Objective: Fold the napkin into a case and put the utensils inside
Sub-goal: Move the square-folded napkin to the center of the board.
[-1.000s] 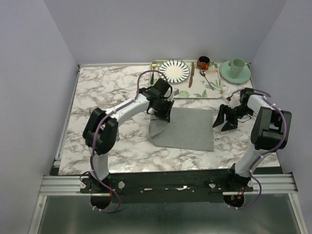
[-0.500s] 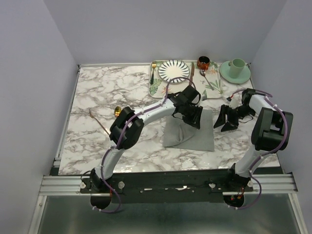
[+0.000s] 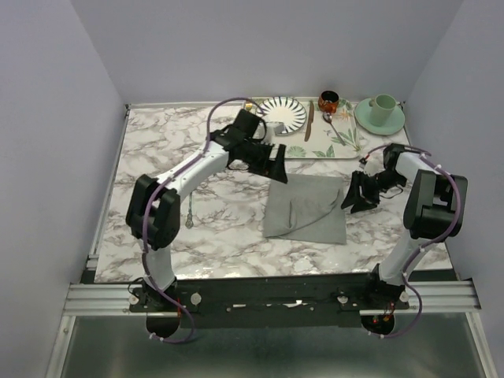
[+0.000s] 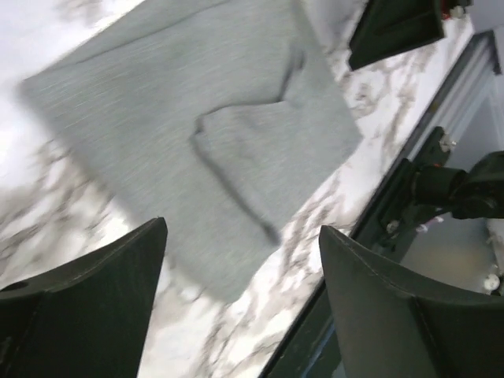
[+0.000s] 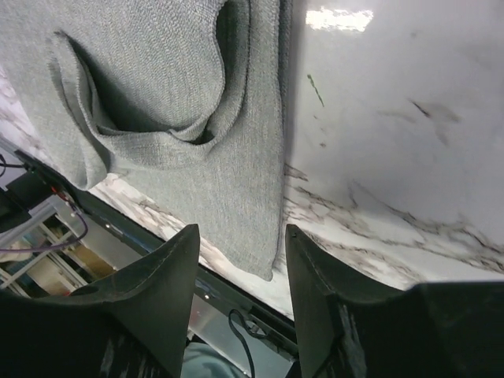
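Left gripper point(image 3: 276, 164) let go and swung to upper-middle, jaws spread. Napkin point(image 3: 307, 211) lies rumpled right of center, right gripper point(image 3: 352, 197) part-spread, empty, at its edge. Limp cloth, I'd pinch a corner.

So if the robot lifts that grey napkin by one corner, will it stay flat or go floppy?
Probably floppy: the napkin lies folded over itself in soft, curved wrinkles, so it would likely droop. It looks thin, so probably light. Pushed, it would likely bunch up rather than slide whole across the marble table.
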Controlling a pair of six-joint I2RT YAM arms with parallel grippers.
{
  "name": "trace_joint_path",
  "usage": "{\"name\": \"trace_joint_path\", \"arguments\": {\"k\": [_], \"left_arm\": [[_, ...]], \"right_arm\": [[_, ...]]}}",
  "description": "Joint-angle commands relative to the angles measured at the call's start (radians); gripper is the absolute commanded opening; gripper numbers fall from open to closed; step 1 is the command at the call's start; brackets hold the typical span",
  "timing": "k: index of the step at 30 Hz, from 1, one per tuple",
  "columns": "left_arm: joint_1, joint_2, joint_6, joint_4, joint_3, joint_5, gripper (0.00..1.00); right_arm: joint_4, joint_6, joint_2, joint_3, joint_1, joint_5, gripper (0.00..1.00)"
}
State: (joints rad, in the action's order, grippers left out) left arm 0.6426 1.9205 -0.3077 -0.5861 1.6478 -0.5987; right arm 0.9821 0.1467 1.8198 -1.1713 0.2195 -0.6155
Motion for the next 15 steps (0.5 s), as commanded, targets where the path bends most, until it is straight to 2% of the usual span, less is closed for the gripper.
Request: {"name": "trace_joint_path", "arguments": {"k": [1, 4, 7, 11, 15], "left_arm": [[-0.096, -0.097, 0.142, -0.067, -0.202, 0.0, 0.81], [-0.152, -0.124, 0.185, -0.09, -0.291, -0.004, 0.74], [-0.207, -0.158, 0.235, -0.096, -0.336, -0.016, 0.73], [-0.265, -0.16, 0.301, -0.171, -0.326, -0.047, 0.73], [-0.279, -0.156, 0.361, -0.205, -0.322, -0.044, 0.73]], "right_arm": [[-0.033, -0.015, 0.045, 0.012, -0.051, 0.048, 0.54], [-0.033, -0.015, 0.07, 0.024, -0.084, 0.051, 0.52], [-0.03, -0.021, 0.087, 0.039, -0.141, 0.048, 0.51], [-0.031, -0.038, 0.11, 0.064, -0.218, -0.004, 0.49], [-0.095, -0.071, 0.113, 0.113, -0.368, -0.119, 0.5]]}}
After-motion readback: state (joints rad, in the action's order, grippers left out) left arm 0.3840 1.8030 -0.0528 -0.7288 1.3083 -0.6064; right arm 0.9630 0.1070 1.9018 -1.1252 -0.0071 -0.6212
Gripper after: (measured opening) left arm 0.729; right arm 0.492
